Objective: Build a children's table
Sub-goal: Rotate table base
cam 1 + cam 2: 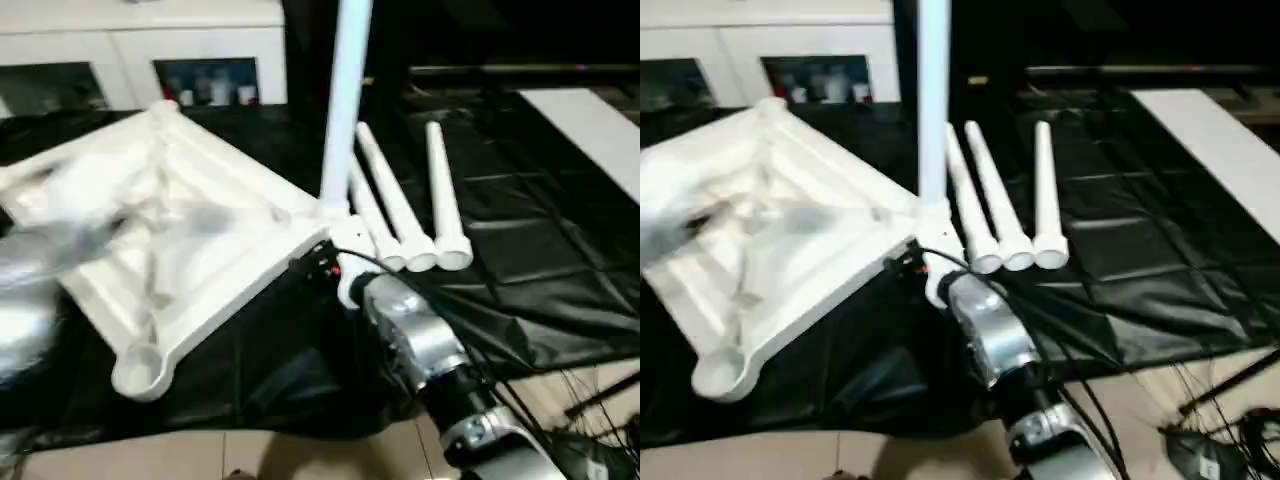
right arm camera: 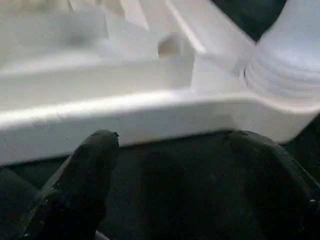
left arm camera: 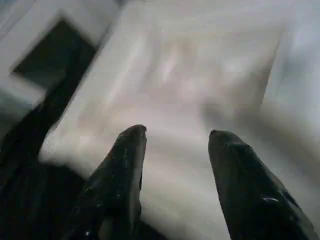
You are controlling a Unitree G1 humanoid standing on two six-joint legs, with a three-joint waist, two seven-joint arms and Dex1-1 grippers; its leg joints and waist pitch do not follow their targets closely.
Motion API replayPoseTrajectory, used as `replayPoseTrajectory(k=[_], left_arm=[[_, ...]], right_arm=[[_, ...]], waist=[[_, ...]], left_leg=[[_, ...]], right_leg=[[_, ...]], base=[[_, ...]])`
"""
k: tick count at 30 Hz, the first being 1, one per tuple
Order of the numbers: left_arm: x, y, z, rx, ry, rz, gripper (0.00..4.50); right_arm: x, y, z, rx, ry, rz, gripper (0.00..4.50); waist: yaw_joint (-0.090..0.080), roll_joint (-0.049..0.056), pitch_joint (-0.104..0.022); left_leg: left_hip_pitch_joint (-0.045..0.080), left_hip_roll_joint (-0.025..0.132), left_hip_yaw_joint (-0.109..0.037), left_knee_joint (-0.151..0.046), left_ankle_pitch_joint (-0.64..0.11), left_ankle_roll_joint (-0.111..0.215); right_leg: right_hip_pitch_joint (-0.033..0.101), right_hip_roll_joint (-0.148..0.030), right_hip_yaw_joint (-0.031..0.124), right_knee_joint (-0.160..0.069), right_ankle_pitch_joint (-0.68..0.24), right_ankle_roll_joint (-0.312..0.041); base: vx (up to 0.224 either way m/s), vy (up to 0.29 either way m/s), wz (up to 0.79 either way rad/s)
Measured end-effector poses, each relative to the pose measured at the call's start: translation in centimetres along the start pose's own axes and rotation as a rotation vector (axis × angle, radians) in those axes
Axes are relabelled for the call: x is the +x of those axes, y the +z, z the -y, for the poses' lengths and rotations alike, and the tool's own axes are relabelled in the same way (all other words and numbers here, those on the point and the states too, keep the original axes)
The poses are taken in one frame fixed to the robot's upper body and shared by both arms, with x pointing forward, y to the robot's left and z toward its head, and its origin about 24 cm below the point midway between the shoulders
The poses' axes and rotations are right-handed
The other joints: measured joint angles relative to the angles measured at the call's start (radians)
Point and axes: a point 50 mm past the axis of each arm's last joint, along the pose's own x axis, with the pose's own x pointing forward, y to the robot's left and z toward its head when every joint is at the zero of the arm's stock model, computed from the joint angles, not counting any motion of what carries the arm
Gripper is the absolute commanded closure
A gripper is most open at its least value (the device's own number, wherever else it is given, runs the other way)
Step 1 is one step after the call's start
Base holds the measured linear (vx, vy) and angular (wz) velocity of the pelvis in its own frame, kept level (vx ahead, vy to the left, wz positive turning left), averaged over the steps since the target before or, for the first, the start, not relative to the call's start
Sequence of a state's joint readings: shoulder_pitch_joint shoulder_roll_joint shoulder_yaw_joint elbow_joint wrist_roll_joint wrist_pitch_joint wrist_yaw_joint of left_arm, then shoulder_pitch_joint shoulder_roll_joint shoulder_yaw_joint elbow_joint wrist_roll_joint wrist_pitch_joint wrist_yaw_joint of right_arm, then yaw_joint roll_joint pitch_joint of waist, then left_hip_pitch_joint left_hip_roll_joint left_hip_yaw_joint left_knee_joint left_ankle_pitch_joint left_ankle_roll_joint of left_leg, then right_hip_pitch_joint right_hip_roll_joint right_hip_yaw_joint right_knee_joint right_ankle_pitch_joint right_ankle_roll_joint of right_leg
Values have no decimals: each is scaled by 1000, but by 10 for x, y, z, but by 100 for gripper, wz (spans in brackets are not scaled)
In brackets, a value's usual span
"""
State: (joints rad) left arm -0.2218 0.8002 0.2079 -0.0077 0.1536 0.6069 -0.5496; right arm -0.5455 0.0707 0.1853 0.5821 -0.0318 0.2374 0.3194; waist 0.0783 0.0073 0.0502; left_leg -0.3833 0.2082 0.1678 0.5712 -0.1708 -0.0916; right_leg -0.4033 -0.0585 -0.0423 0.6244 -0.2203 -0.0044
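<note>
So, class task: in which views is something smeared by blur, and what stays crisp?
Left eye view: the left forearm and the table top under it smear, while the loose legs stay crisp. Left wrist view: the white top is a soft haze beyond the left hand. Right wrist view: the rim looks fairly sharp.

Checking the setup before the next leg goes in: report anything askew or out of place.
The table top lies underside up, skewed to the black sheet. One leg stands in its corner socket; three legs lie loose alongside. Nothing looks damaged.
</note>
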Motion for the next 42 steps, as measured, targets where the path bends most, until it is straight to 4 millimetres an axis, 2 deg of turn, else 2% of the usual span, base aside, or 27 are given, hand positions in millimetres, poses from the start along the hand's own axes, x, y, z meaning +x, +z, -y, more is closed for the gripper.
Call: replayPoseTrajectory(k=[5,10,13,17,26,31,36,42], left_arm=[[-15,-35,1,25,10,-213,221],[-21,-41,10,18,-12,-279,221],[-18,-40,29,-19,-105,-264,221],[-19,-48,72,-48,-306,-299,221],[-24,-40,94,-57,-382,-273,221],[-17,-31,109,-128,-366,-218,221],[1,-14,128,-186,-346,-141,221],[25,6,141,-187,-309,-61,221]], right_arm=[[6,-7,-8,10,15,-42,68],[13,-4,-10,3,19,-55,68],[17,-1,-12,4,22,-51,68],[22,-2,-13,1,31,-60,68],[24,-9,-13,0,49,-89,68],[26,-8,-13,-3,77,-86,68],[26,-3,-15,-18,109,-49,68],[27,1,-16,-38,113,-22,68]], waist=[[7,-5,0],[11,-7,-1],[11,-6,0],[8,-6,0],[11,-3,1],[15,-1,1],[18,-1,1],[18,-2,0]], left_leg=[[0,0,0,0,1,-1],[1,0,-1,1,1,-2],[1,0,-1,3,1,-2],[1,0,-1,4,1,-2],[5,0,-1,6,1,-2],[7,-1,0,6,1,-2],[7,-1,0,5,1,-2],[5,-1,-1,5,3,0]], right_leg=[[0,0,0,1,0,0],[0,0,0,3,0,0],[0,0,1,4,1,-1],[0,0,0,6,1,-1],[4,0,2,7,1,-1],[8,-1,4,7,1,-1],[9,-1,3,7,5,-1],[7,-1,2,7,8,-1]], base=[[0,0,0],[0,0,0],[0,0,0],[0,0,0],[0,0,0],[0,0,0],[0,0,0],[0,0,0]])
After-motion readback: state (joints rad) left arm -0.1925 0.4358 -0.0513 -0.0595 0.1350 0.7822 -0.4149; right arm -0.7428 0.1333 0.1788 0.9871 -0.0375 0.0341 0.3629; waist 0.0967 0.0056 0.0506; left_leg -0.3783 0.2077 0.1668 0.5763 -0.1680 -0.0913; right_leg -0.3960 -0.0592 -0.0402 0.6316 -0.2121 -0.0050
